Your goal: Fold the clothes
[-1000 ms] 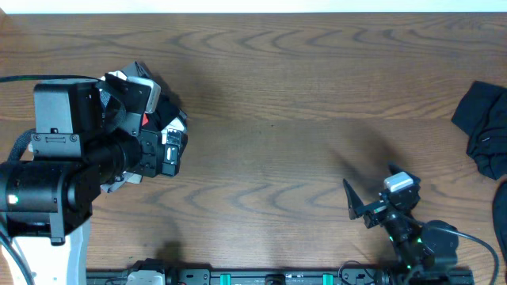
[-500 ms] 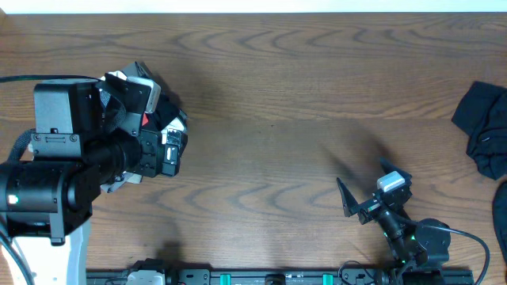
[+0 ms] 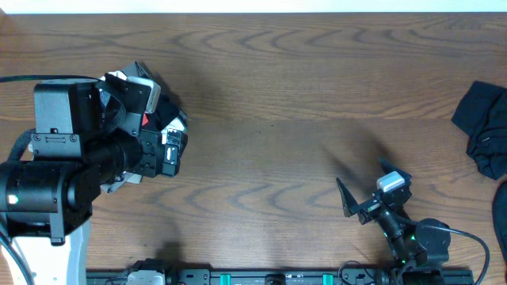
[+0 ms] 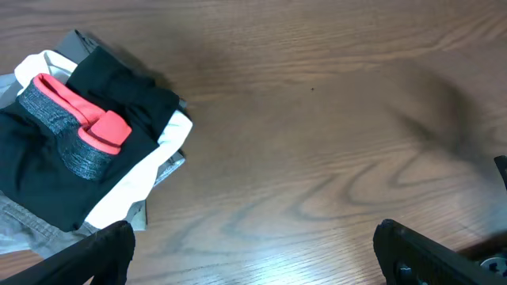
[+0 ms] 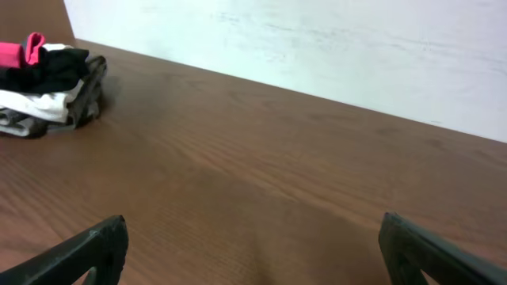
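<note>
The brown wood-grain worktop (image 3: 269, 95) carries clothing at both ends. At its left end sits a pile of folded clothes (image 4: 79, 150). A black garment (image 4: 119, 99) lies on top of the pile, with a rolled grey and pink knitted piece (image 4: 75, 127) resting on it. A white layer (image 4: 135, 186) shows beneath, and grey fabric (image 4: 20, 222) sits at the bottom. The right wrist camera sees the same pile from afar, low against the white wall (image 5: 317, 47) behind the worktop's far edge.

At the right edge of the overhead view lies a crumpled black garment (image 3: 485, 127), unfolded and partly cut off by the frame. Below it a sliver of dark cloth (image 3: 501, 210) shows at the same edge; what it is cannot be told.

The left tool (image 4: 249, 241) hangs above the worktop just beside the folded pile. Its two dark fingers stand wide apart at the bottom corners of its wrist view and hold nothing. From overhead, the bulky black left arm (image 3: 55, 166) covers most of that end.

The right tool (image 5: 252, 237) sits near the front edge of the worktop, well apart from the crumpled black garment. Its fingers are likewise spread wide, with only bare wood between them. It faces across the worktop towards its far edge, with the pile off to the left.
</note>
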{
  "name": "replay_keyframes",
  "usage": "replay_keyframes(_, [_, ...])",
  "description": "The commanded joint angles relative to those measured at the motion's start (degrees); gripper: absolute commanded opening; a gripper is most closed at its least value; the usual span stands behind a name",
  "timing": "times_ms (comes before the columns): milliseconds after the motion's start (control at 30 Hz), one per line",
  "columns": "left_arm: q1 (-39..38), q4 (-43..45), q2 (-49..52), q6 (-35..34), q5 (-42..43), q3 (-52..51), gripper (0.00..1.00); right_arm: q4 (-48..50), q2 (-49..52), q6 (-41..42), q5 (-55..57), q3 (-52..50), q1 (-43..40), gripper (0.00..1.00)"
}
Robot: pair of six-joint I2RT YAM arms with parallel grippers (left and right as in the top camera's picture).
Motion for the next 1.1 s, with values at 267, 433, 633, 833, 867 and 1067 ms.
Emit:
replay_keyframes(267, [-0.6,-0.2,-2.3,-0.3,-0.2,-1.0,0.98,0.2,-0.3,-0.6,-0.6,-0.4,-0.3,0.99])
replay_keyframes(433, [-0.4,10.7,-12.2,0.5,-2.1,-7.2,0.98,0.2,-0.3,-0.6,-0.5,-0.4,-0.3,0.99])
replay_keyframes(633, [-0.4,29.6,-26.1,0.5,-2.1,-24.6,0.98,0.2,-0.3,-0.6,-0.5,-0.4,-0.3,0.99])
replay_keyframes(833, [-0.4,49.4,-40.8,-0.8,-1.7,-47.5,0.98,0.2,-0.3,-0.6,-0.6,-0.4,-0.3,0.99])
replay_keyframes(867, [-0.4,52.7,-43.2,-1.0,-1.6,-51.3,0.98,0.2,-0.3,-0.6,-0.6,-0.4,-0.3,0.99])
replay_keyframes(1067, [-0.4,61.9,-53.5,-4.0,-1.6,-66.3,0.98,0.2,-0.3,-0.6,-0.6,-0.4,-0.3,0.99])
